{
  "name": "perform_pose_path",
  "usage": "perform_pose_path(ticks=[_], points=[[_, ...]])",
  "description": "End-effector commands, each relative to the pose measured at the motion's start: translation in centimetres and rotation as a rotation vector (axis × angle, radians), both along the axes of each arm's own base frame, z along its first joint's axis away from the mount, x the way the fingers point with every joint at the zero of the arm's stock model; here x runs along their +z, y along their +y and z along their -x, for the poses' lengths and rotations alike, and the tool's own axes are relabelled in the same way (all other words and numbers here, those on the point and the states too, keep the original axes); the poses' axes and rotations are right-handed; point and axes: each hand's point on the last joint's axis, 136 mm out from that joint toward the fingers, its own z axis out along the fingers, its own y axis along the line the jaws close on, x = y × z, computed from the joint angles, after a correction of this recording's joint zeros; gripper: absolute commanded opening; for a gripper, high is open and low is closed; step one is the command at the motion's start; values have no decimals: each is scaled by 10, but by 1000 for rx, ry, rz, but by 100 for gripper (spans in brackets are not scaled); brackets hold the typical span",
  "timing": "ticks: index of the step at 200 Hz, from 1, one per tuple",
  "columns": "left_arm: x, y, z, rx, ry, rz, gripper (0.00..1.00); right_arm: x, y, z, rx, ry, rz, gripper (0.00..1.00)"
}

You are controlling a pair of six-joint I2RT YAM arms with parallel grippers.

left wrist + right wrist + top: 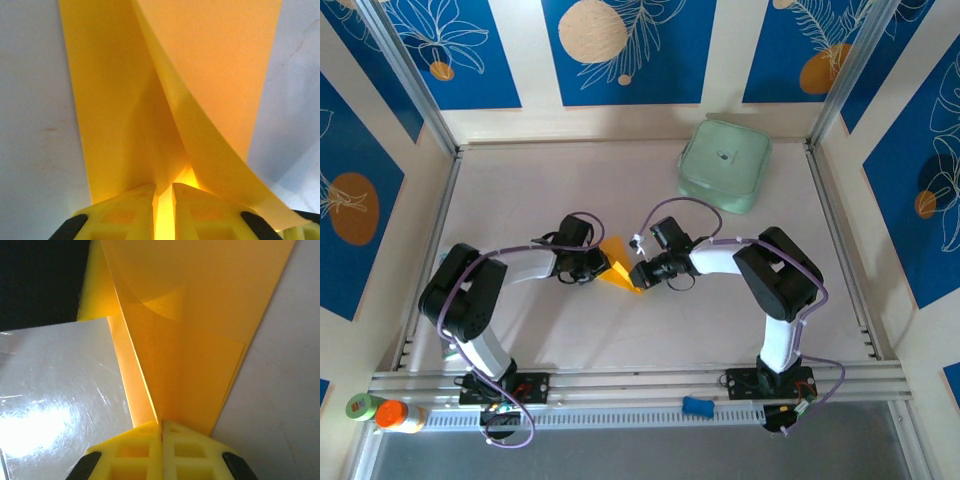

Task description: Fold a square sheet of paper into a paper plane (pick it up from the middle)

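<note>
Paper [619, 266], seemingly part-folded, is pinched by right gripper; left gripper [164, 194] is opening.

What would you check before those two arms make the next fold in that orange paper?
1. Left jaws shut on the paper: no, opening.
2. Right jaws shut on the same paper: ok.
3. Paper spans between both arms, partly folded: ok.
4. Folded edges lined up neatly: cannot tell.
5. Paper lifted off the table: cannot tell.
6. Green case well away from the paper, at the back, just right of centre: ok.
</note>
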Motion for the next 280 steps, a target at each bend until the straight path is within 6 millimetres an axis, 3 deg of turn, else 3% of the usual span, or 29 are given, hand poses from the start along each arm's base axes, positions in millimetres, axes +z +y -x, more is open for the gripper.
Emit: perform_pose_path(ticks=[1, 129, 170, 216, 280], points=[[6, 11, 1, -11, -13, -80, 17, 1, 3, 4, 8, 61, -19, 2], [35, -5, -8, -35, -129, 39, 19, -19, -4, 10, -32, 208, -14, 3], [28, -11, -2, -37, -132, 118, 20, -22, -8, 10, -54, 228, -37, 3], [25, -32, -6, -53, -123, 245, 25, -22, -9, 10, -48, 221, -34, 3], [12, -30, -3, -52, -80, 217, 27, -24, -11, 9, -56, 217, -15, 9]])
